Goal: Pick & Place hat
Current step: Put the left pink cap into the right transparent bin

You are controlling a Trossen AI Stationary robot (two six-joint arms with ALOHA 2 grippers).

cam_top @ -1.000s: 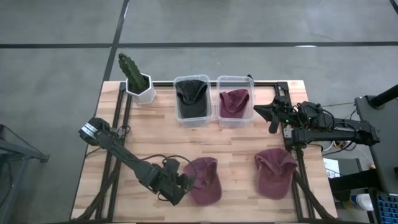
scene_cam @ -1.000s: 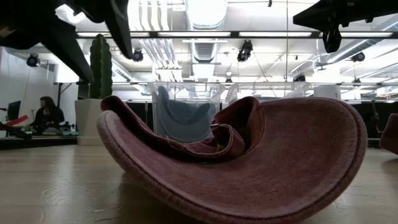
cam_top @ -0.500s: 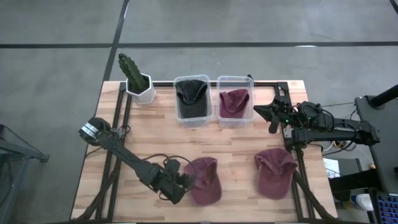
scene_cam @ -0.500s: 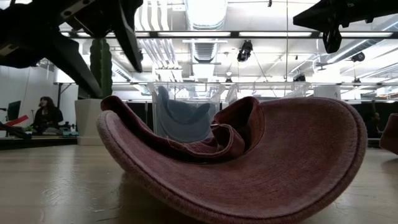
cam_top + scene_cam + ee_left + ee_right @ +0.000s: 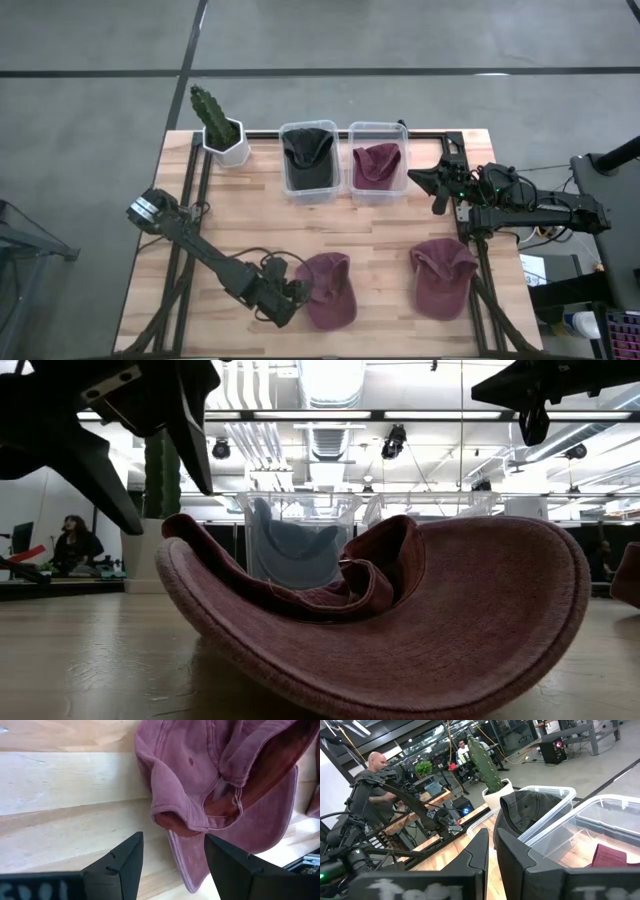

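Two spread fingers of the left gripper (image 5: 172,865) flank the maroon hat (image 5: 220,785); not touching.

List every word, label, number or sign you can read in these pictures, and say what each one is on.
Nothing is readable.
Pale characters on the left end effector's body: cut off, illegible.
Pale characters on the right end effector's body: too blurred to read.
The hats, bins and planter carry no visible text.
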